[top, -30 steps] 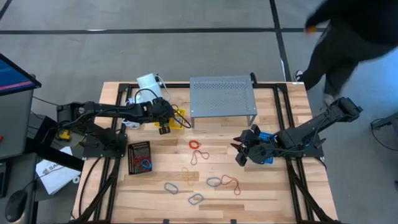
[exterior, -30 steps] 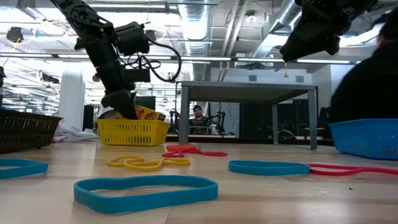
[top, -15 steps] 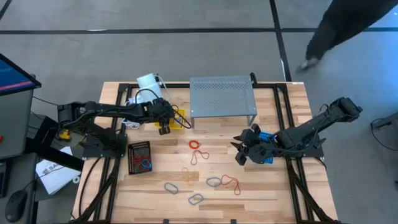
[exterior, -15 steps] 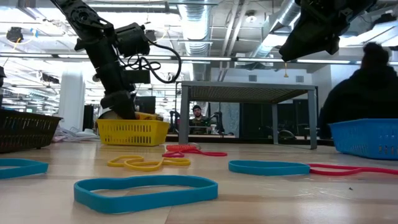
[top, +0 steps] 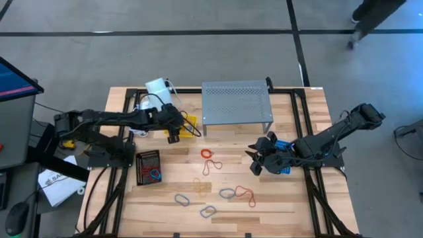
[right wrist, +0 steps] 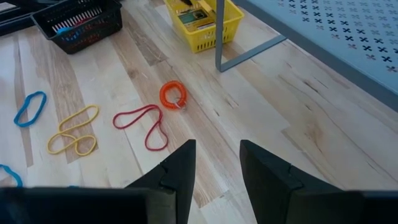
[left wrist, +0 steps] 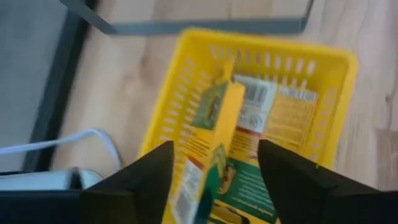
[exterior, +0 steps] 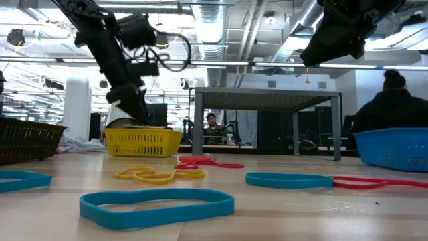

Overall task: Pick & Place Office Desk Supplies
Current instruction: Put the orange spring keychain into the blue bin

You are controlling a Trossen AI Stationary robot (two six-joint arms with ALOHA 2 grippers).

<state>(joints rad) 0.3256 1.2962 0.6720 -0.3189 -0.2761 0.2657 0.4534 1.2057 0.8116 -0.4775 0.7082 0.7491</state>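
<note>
Left wrist view: left claw (left wrist: 214, 180) spread apart above the yellow basket (left wrist: 329, 81).
Crayon boxes (left wrist: 217, 130) sit inside that basket, one standing on edge. Right claw (top: 256, 162) hovers with fingers apart at 3 o'clock on the desk (top: 291, 205), beside the blue basket (top: 283, 145); rubber bands (top: 211, 165) lie scattered around the desk's middle and toward 6 o'clock.

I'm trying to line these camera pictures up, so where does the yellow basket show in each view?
High view: yellow basket upper left of centre, by the left gripper.
Low view: left, on the table's far side.
Left wrist view: fills the middle, crayon boxes inside.
Right wrist view: top centre.
Shared landmark: grey perforated shelf beside it.
</note>
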